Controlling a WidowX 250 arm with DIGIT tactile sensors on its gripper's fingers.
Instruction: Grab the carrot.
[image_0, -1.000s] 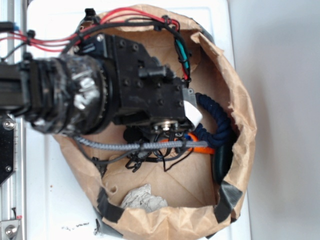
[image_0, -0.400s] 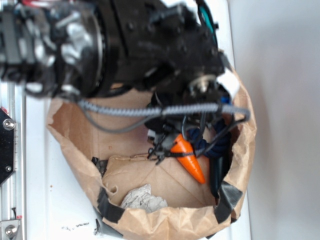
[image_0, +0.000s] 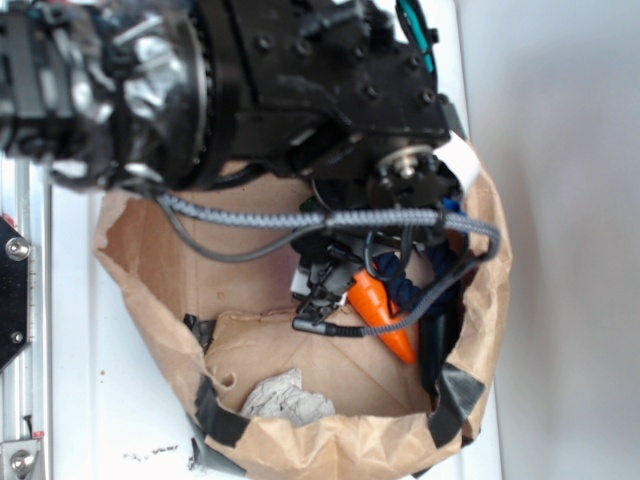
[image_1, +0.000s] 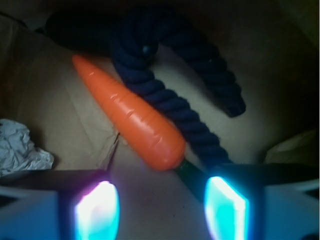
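Wrist view: glossy orange tapered carrot (image_1: 131, 116), dark green stem end, touching navy rope (image_1: 170, 95); gripper (image_1: 159, 207) fingers apart, empty.

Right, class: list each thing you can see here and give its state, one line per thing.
carrot: lying on the bag floor, ungrasped, against the rope.
rope: curled, lying beside the carrot.
gripper: open, above the carrot.
paper bag: open, rim rolled.
crumpled paper: lying loose.

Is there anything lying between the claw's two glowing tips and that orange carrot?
Nothing: in the wrist view only bare brown paper separates the gripper from the carrot. The navy rope lies alongside it.
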